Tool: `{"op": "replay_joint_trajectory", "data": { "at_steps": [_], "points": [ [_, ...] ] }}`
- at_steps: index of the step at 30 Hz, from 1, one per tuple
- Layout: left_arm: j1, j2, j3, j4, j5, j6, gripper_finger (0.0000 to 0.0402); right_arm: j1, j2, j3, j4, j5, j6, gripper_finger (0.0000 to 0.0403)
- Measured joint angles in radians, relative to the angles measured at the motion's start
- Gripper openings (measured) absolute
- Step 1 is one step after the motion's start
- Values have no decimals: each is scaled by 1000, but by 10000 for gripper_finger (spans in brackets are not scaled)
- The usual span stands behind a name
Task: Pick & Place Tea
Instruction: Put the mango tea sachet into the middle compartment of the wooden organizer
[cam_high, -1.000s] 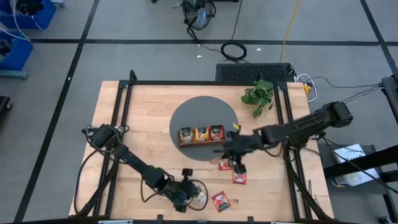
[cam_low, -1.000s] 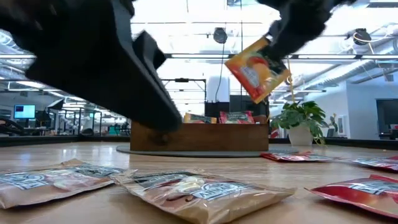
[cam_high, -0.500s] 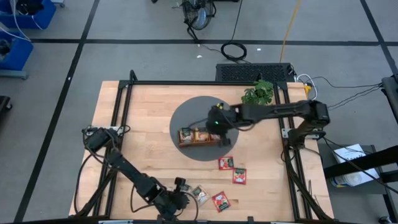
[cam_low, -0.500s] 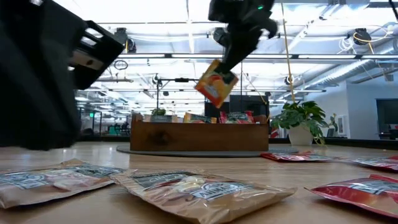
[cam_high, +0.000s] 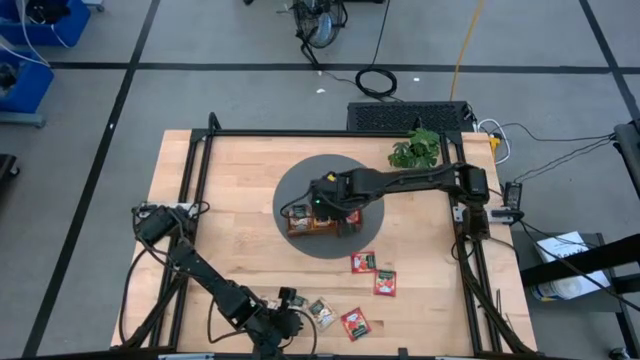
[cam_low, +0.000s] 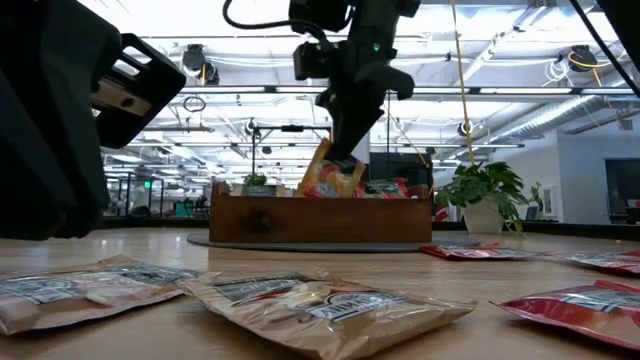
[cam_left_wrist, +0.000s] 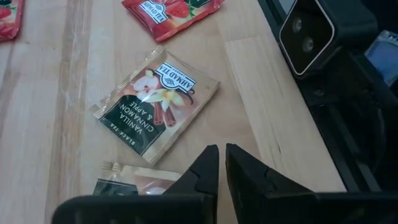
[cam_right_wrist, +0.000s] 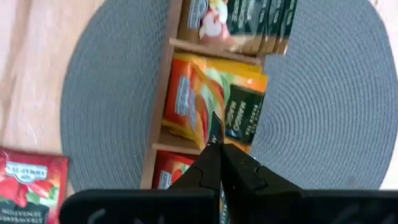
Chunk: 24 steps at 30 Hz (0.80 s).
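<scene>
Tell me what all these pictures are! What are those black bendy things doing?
They are two robot arms at a wooden table. One picture looks down from above, one peeks across the tabletop, and two come from cameras on the arms' wrists. The right hand pinches an orange tea sachet and lowers it into the middle slot of a wooden tray, which sits on a round grey mat. The left hand waits near the table's front edge, almost shut and holding nothing, over a vanilla sachet. Red sachets lie loose on the table. A little plant stands at the back.

Two arms (cam_high: 420, 181), one wooden tray (cam_low: 320, 218), one plant (cam_high: 416, 151), three loose red sachets (cam_high: 363, 262)
</scene>
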Motion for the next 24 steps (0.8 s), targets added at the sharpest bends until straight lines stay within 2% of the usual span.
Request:
{"op": "replay_joint_trajectory", "data": {
  "at_steps": [24],
  "points": [
    [0, 0, 1, 6, -26, -2, 35, 33, 49, 1, 25, 16, -95, 0]
  ]
}}
